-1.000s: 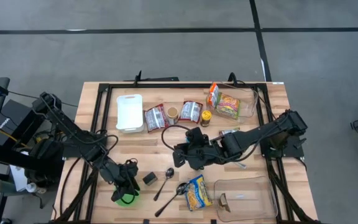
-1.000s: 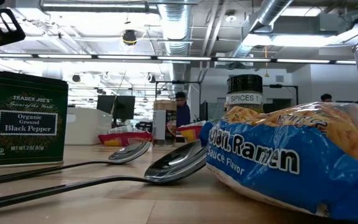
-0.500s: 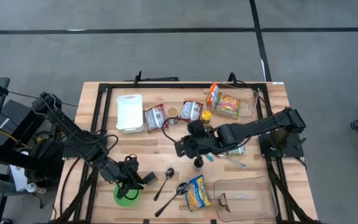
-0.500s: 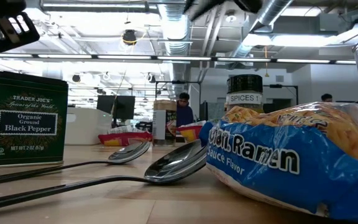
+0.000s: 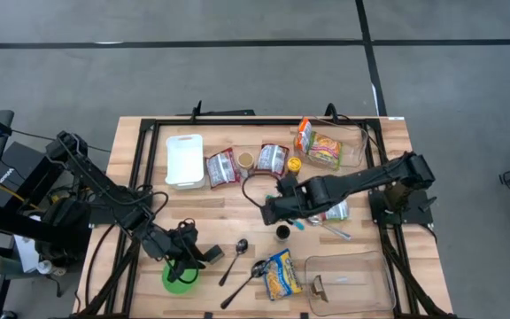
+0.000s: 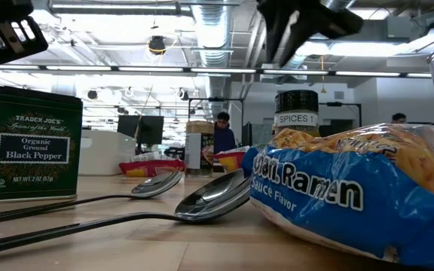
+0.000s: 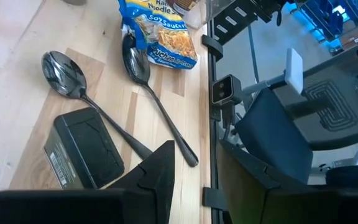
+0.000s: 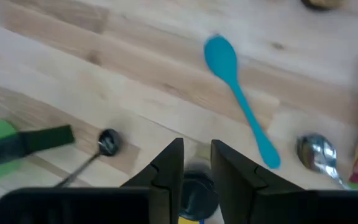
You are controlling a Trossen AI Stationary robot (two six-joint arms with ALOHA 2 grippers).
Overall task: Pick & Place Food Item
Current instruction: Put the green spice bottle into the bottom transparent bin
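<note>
A spice jar (image 5: 282,232) with a dark lid (image 8: 197,194) stands upright on the wooden table, near its middle. My right gripper (image 5: 277,217) hangs just above the jar and points steeply down. Its fingers (image 8: 166,174) stand a narrow gap apart with nothing between them. The low view shows them above the jar (image 6: 296,113). My left gripper (image 5: 187,259) hovers near the front left over a green bowl (image 5: 180,278), open and holding nothing (image 7: 197,180). A blue ramen packet (image 5: 280,273) lies flat near the front edge.
A black pepper tin (image 5: 212,254) and two metal spoons (image 5: 235,259) lie between the grippers. A blue spoon (image 8: 238,99) lies beside the jar. More packets (image 5: 222,167), a white tub (image 5: 184,159) and a clear box (image 5: 348,151) sit at the back, and a clear tray (image 5: 348,279) at the front right.
My right gripper has gone toward the table's right, sunk and tipped to point steeply down, uncovering the spice jar, which has not moved. My left gripper has turned at the wrist in place, showing more of the green bowl.
</note>
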